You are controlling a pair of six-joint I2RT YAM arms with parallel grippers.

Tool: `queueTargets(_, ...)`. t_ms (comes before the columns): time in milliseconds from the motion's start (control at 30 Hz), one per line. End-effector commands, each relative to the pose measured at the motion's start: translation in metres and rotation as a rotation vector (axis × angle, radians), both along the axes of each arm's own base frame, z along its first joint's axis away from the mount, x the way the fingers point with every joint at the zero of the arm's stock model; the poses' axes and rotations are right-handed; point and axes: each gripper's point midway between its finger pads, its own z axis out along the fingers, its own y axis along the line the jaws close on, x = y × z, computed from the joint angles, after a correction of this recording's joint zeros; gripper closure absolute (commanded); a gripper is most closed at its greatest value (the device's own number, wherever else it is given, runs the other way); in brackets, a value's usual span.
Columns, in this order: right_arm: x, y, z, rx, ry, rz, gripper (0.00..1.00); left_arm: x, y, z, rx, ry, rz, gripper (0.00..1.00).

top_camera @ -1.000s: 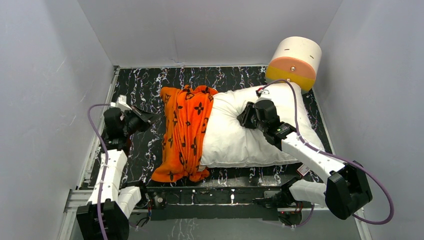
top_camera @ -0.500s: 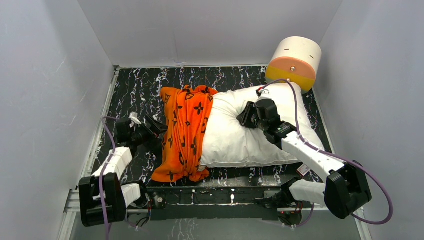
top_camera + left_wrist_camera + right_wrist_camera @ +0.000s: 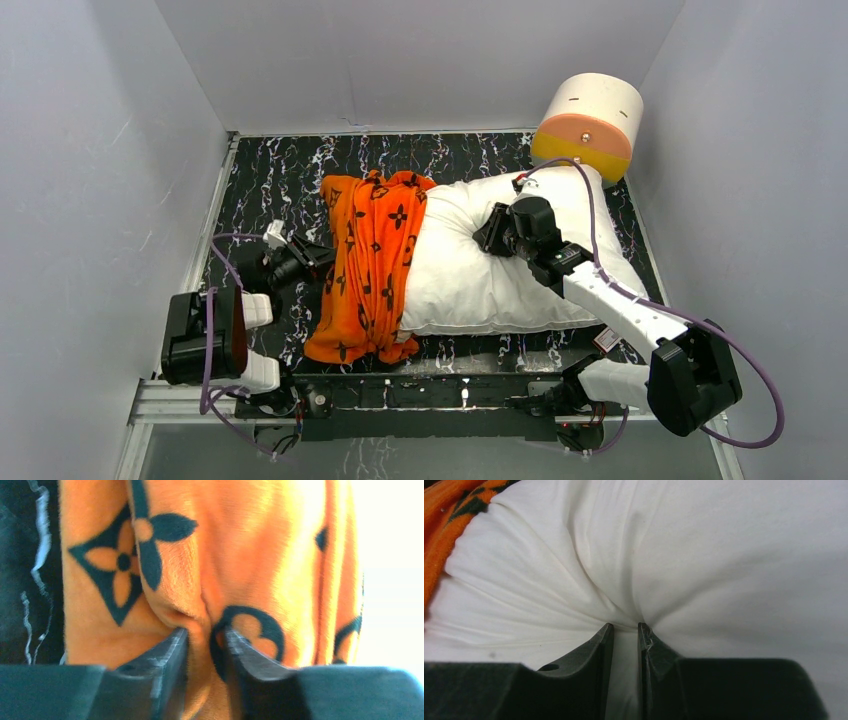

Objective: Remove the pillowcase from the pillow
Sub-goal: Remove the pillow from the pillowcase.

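The left arm is what has changed: a second ago it stood tall at the left side of the desk [image 3: 280, 180] with its end effector clear of the cloth, half a second ago it was leaning in, and now its elbow is folded back toward the near left corner. The left end effector [image 3: 320, 260] has reached the left edge of the pillowcase [image 3: 375, 265]. In the left wrist view, the left end effector [image 3: 205, 635] has its two dark fingers [image 3: 167, 652] drawn close on a raised fold of the pillowcase [image 3: 240, 555] – orange cloth fills the narrow gap between them, beside a black circle motif. The pillowcase itself lies where it lay before, bunched around the left end of the pillow [image 3: 480, 270], its loose lower corner spilling onto the desk near the front edge. The pillow has not shifted either; it stretches across the middle and right of the desk, most of its white body bare, its far right corner just beside the white-and-orange drum [image 3: 590, 120]. The right arm holds the same pose as in both earlier views, with the right end effector [image 3: 492, 232] pressed down into the pillow's upper middle. Seen from the right wrist, the right end effector [image 3: 625, 627] is clamped on a pinch of the pillow [image 3: 704, 555] – white creases fan out from its nearly closed fingers [image 3: 599, 645].
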Motion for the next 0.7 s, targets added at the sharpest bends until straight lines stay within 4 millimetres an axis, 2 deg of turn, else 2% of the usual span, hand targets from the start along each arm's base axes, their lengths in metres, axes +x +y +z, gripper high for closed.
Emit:
queueTargets(0,-0.061,-0.053,-0.089,-0.265,0.345,-0.03,0.66,-0.007,-0.008,0.058,-0.031,-0.221,-0.077,0.87)
queueTargets(33,-0.061,-0.053,-0.09,-0.267,0.346,-0.031,0.66,-0.007,-0.008,0.062,-0.033,-0.226,-0.071,0.96)
queueTargets(67,-0.06,-0.054,-0.089,-0.268,0.345,-0.033,0.66,-0.007,-0.007,0.066,-0.033,-0.225,-0.064,1.0)
queueTargets(200,-0.06,-0.057,-0.09,-0.286,0.343,-0.042,0.66,-0.002,0.0,0.065,0.04,-0.172,-0.009,1.0)
queueTargets(267,-0.059,-0.059,-0.089,-0.295,0.339,-0.048,0.66,0.0,0.01,0.058,0.194,-0.145,0.029,1.0)
queueTargets(333,-0.058,-0.061,-0.089,-0.3,0.335,-0.058,0.66,0.002,0.03,0.062,0.367,-0.113,0.106,1.0)
queueTargets(433,-0.055,-0.064,-0.09,-0.319,0.333,-0.075,0.66,-0.005,0.079,0.064,0.68,0.012,0.257,1.0)
queueTargets(500,-0.054,-0.067,-0.091,-0.334,0.341,-0.089,0.67,-0.011,0.122,0.071,0.885,0.102,0.391,1.0)
queueTargets(533,-0.053,-0.067,-0.092,-0.334,0.341,-0.089,0.66,-0.02,0.151,0.074,1.012,0.164,0.481,1.0)
queueTargets(600,-0.052,-0.067,-0.089,-0.337,0.338,-0.091,0.67,-0.039,0.2,0.092,1.176,0.25,0.673,1.0)
queueTargets(667,-0.052,-0.071,-0.088,-0.345,0.334,-0.096,0.67,-0.046,0.224,0.11,1.243,0.263,0.777,1.0)
